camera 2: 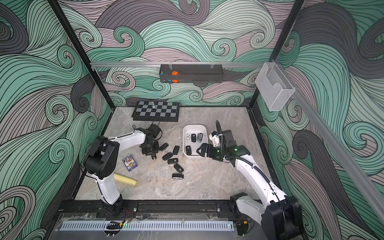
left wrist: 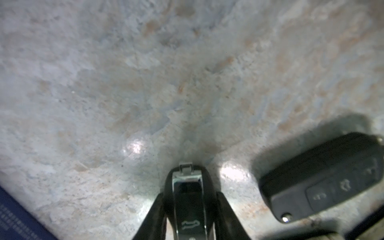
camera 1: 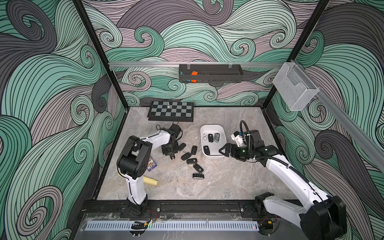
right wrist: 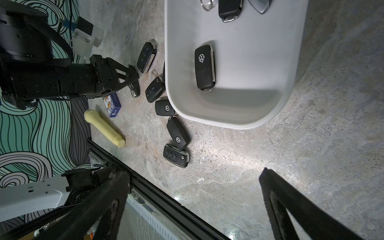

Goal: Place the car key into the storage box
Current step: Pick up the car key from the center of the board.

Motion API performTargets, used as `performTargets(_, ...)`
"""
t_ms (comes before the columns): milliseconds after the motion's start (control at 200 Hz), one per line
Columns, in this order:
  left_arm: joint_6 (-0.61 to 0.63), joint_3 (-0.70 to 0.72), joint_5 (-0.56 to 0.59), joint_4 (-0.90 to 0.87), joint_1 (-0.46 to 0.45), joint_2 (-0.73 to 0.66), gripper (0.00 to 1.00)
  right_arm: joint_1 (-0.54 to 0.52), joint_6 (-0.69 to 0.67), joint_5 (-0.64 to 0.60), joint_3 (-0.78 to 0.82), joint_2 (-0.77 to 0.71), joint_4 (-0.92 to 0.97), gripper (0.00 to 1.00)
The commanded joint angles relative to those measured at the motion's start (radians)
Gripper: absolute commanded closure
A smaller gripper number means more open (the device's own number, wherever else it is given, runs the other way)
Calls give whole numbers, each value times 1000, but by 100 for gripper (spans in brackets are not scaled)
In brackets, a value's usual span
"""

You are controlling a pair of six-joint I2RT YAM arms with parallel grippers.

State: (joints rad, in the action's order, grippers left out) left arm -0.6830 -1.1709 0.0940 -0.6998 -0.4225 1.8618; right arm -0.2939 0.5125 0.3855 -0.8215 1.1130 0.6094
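Observation:
My left gripper is shut on a black car key with chrome trim, its sides pinched between both fingers, low over the marble table. In both top views this gripper points down at the left end of several loose black keys. To their right stands the storage box, a white tub holding several keys. My right gripper hangs open and empty beside the box's near right corner.
Another black fob lies close beside the gripped key. A card box and a yellow cylinder lie near the left arm. A chessboard sits at the back; a black tray and a mesh basket hang on the rails.

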Motion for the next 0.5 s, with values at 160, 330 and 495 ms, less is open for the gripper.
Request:
performTargets(160, -9, 38, 31, 31, -8, 11, 75, -4, -20, 3, -21, 23, 8, 1)
performTargets(330, -13, 28, 41, 5, -9, -52, 76, -4, -35, 18, -35, 36, 16, 1)
performTargets(495, -14, 14, 12, -23, -9, -153, 76, -2, -48, 19, -45, 50, 23, 1)
